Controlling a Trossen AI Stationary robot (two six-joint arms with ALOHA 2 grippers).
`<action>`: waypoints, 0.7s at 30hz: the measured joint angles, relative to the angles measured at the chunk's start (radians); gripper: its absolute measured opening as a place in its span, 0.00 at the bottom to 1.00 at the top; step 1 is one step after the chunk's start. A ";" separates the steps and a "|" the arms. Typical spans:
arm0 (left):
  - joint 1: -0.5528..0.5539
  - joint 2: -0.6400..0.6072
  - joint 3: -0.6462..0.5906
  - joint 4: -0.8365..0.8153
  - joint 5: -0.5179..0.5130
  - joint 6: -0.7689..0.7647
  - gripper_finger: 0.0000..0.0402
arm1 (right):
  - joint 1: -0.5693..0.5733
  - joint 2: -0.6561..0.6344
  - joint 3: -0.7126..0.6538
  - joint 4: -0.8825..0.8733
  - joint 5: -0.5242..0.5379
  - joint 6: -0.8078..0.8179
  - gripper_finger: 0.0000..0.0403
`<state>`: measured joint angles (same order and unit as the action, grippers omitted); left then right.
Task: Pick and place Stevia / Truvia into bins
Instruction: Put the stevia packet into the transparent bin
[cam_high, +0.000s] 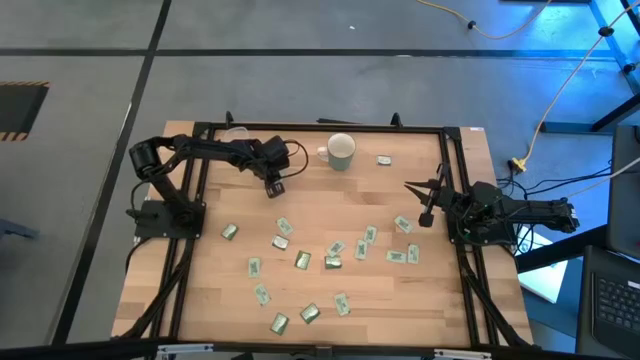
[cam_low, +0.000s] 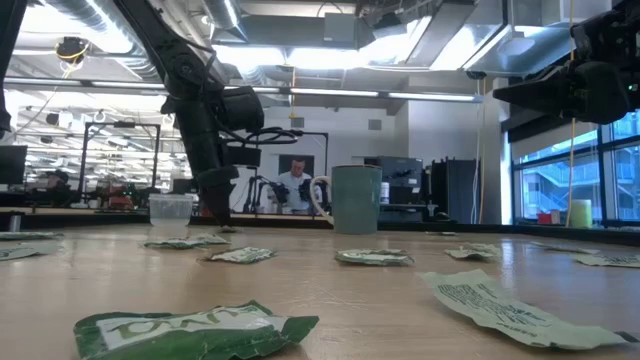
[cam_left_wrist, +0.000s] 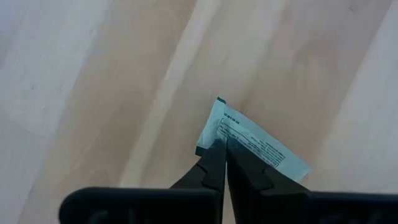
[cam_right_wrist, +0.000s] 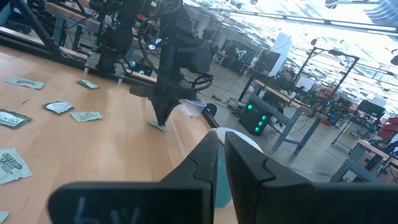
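Open wood between mug (cam_high: 341, 151) and the sachets (cam_high: 320, 255) scattered mid-table; clear passage there. Left gripper (cam_high: 275, 187) and its arm block the far-left area near the clear cup (cam_high: 236, 133). Right gripper (cam_high: 426, 213) hangs over the right edge.

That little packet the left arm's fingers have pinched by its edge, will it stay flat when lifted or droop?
The sachet is thin paper held at one corner by the left gripper, so it will probably sag or swing a little. It looks very light, so lifting should take almost no effort. Others on the table lie crinkled, which suggests it bends easily.
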<state>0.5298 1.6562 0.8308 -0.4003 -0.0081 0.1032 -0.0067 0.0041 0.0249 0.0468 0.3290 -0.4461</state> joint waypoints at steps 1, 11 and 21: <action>-0.003 -0.015 0.004 -0.020 0.001 0.000 0.01 | 0.000 0.000 0.000 0.000 0.000 0.000 0.09; 0.013 -0.233 0.048 -0.167 -0.276 -0.102 0.01 | 0.000 0.000 0.000 0.000 0.000 0.000 0.09; 0.139 -0.327 0.048 -0.256 -0.546 -0.279 0.01 | 0.000 0.000 0.000 0.000 0.000 0.000 0.09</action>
<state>0.6693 1.3288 0.8783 -0.6564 -0.5546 -0.1753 -0.0063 0.0043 0.0249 0.0467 0.3289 -0.4458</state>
